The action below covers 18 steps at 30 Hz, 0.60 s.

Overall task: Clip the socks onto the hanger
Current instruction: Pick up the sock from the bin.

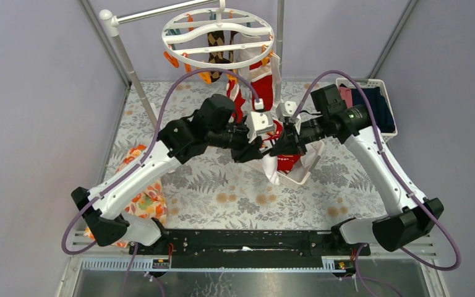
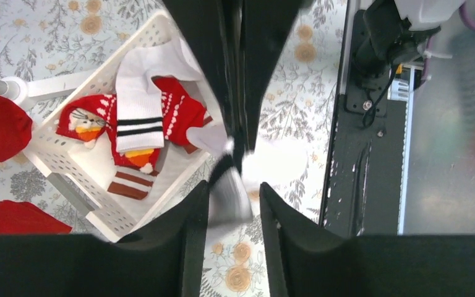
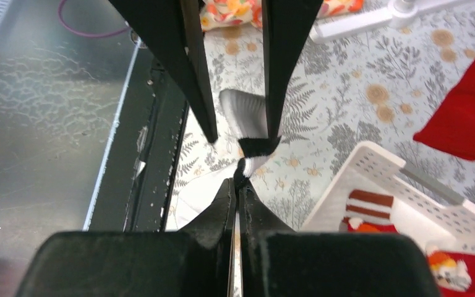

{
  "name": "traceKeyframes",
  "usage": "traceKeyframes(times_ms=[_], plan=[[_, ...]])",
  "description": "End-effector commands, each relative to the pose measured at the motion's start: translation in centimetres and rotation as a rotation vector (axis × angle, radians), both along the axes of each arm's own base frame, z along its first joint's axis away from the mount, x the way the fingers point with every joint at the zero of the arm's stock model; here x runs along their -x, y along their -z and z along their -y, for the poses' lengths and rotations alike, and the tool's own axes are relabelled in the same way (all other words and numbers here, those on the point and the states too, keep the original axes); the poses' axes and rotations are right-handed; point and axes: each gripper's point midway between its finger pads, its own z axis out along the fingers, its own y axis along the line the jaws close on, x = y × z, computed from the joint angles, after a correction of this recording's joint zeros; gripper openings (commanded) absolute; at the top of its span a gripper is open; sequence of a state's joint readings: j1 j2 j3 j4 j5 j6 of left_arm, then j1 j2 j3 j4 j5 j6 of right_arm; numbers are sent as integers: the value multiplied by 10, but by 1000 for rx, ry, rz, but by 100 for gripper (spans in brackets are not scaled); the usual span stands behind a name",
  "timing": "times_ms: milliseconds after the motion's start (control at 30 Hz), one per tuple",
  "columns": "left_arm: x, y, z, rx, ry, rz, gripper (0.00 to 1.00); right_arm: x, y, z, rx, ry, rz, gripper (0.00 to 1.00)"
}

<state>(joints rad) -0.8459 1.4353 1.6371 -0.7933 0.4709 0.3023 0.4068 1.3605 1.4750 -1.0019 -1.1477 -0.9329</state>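
Observation:
Above the white basket (image 1: 297, 178), my two grippers meet tip to tip. My right gripper (image 3: 238, 182) is shut on the black band of a white sock (image 3: 247, 114). My left gripper (image 2: 233, 189) stands open around the same sock (image 2: 229, 197), its fingers apart on either side. In the top view my left gripper (image 1: 256, 148) and right gripper (image 1: 276, 147) almost touch. The round white hanger (image 1: 219, 38) hangs at the back with an argyle sock (image 1: 221, 44) and a red sock (image 1: 261, 83) clipped on. More socks lie in the basket (image 2: 55, 167): a white striped one (image 2: 137, 105) and red Christmas ones (image 2: 93, 117).
An orange floral cloth (image 1: 142, 192) lies by the left arm's base. A second white basket (image 1: 371, 102) with navy and pink clothes stands at the back right. The grey pole (image 1: 130, 68) rises at the back left. A black rail (image 1: 247, 238) runs along the near edge.

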Motion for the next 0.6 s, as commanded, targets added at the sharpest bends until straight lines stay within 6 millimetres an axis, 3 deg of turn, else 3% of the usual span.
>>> traceKeyframes(times_ms=[0,67,167,267,400,567], plan=[[5,-4,1,154,-34,-32,55,10,-4,16,84,58,57,0],[5,-1,-6,223,-86,-23,72,14,-1,23,122,69,54,0],[12,-11,-31,381,-174,50,85,17,8,34,179,98,75,0],[35,-14,-53,600,-183,108,98,21,12,41,200,111,111,0],[66,8,-69,857,-119,120,99,38,5,41,162,37,128,0],[75,38,-67,885,-77,81,99,50,-5,36,102,-26,121,0]])
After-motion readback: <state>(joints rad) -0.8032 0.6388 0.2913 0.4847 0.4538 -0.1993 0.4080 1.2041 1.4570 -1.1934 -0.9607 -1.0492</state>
